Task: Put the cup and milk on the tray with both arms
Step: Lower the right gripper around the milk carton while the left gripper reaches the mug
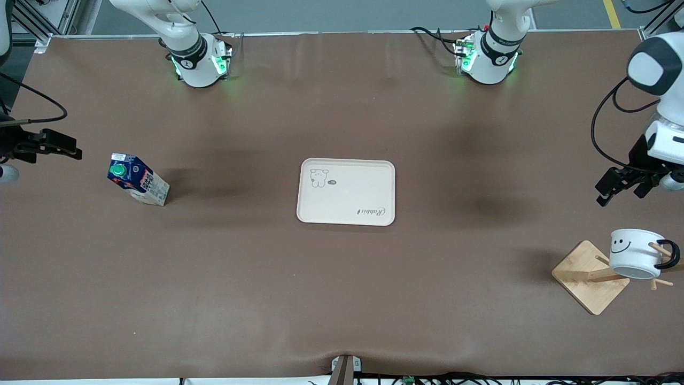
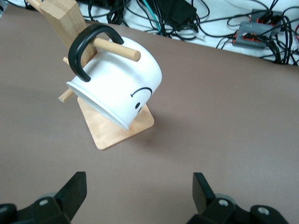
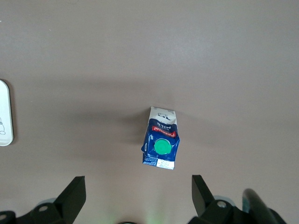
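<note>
The cream tray (image 1: 347,200) lies flat at the table's middle; its edge (image 3: 3,114) also shows in the right wrist view. The blue milk (image 1: 138,179) with a green cap stands toward the right arm's end of the table. My right gripper (image 1: 75,148) hangs open and empty over the table beside the milk (image 3: 161,138), apart from it. The white smiley cup (image 1: 636,253) hangs by its black handle on a peg of a wooden stand. My left gripper (image 1: 603,193) hovers open and empty over the table by the cup (image 2: 119,91). Both own grippers (image 2: 139,186) (image 3: 139,189) show wide-apart jaws.
The wooden stand's square base (image 1: 590,275) sits toward the left arm's end of the table, nearer the front camera than the tray, with several pegs sticking out. Cables and a small box (image 2: 254,32) lie past the table's edge near the stand. Both arm bases stand along the table's back.
</note>
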Motion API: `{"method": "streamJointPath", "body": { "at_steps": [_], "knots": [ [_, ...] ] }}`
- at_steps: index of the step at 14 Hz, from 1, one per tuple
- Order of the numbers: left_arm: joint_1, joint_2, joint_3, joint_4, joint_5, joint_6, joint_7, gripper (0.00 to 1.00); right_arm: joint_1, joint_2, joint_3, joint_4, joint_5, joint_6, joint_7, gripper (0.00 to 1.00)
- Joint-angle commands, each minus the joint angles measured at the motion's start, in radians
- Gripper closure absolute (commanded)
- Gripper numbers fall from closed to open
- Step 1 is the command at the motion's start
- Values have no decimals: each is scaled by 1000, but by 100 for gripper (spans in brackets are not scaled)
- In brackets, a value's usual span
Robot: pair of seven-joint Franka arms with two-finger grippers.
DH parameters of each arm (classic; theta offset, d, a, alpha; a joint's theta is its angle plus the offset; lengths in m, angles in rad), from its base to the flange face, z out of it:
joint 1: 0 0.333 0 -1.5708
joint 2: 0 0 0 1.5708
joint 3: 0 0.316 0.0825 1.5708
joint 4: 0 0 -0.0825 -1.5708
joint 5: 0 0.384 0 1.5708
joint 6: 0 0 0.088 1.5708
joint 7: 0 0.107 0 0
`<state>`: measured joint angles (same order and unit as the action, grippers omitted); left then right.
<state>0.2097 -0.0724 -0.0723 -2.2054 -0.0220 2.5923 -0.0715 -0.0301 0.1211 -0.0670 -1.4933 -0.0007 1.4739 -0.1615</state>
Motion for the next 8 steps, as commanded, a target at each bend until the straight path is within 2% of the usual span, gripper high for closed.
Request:
{"method": "streamJointPath", "body": {
  "at_steps": [1, 4, 8],
  "knots": [
    [10, -43, -4, -109, -16, 150, -5, 0, -14, 35, 0, 10, -13, -4, 0, 0],
    [37, -30, -4, -177, -16, 310, -5, 0, -25, 106, 0, 12, -10, 13, -1, 0],
    [70, -1, -6, -236, -16, 455, -8, 0, -39, 141, -2, -11, -7, -33, 13, 0]
  ]
}}
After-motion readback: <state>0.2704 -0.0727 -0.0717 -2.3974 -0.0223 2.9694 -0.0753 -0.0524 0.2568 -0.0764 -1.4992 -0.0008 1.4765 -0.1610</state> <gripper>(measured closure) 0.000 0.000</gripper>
